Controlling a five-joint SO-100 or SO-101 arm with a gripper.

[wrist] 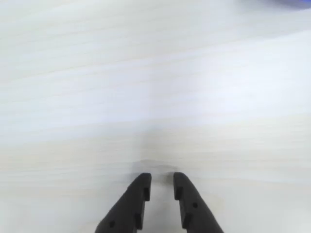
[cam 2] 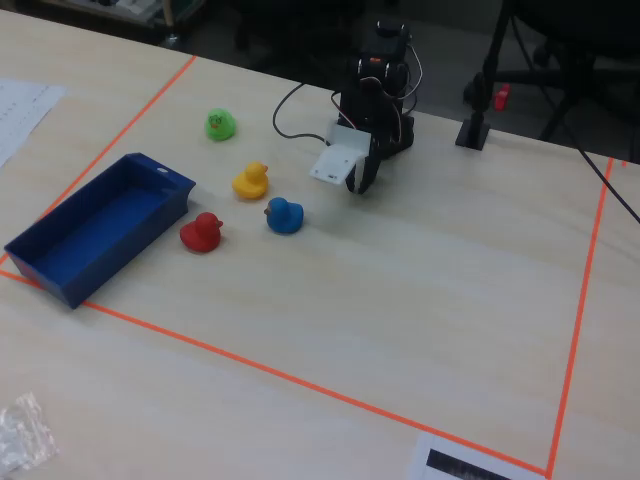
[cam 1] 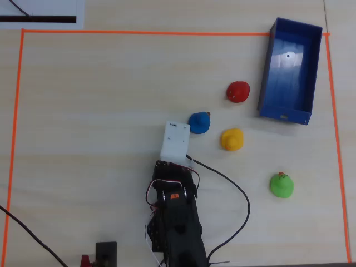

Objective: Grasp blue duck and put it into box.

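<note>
From overhead we see the blue duck (cam 1: 199, 122) on the table just right of our arm's white wrist block, near the red duck (cam 1: 238, 92) and yellow duck (cam 1: 232, 139), well apart from the empty box (cam 1: 307, 78); nothing is grasped yet, so the whole task remains. Our wrist view shows mostly bare table and our gripper (wrist: 162, 182), fingers narrowly parted and empty; the blue duck's edge appears at the top right corner. The fixed view shows our gripper (cam 2: 358, 186) hanging above the table beside the duck (cam 2: 285, 215).

light: bright, even | wrist view: overexposed, blurred | box (cam 1: 290, 69) floor: glare
</note>
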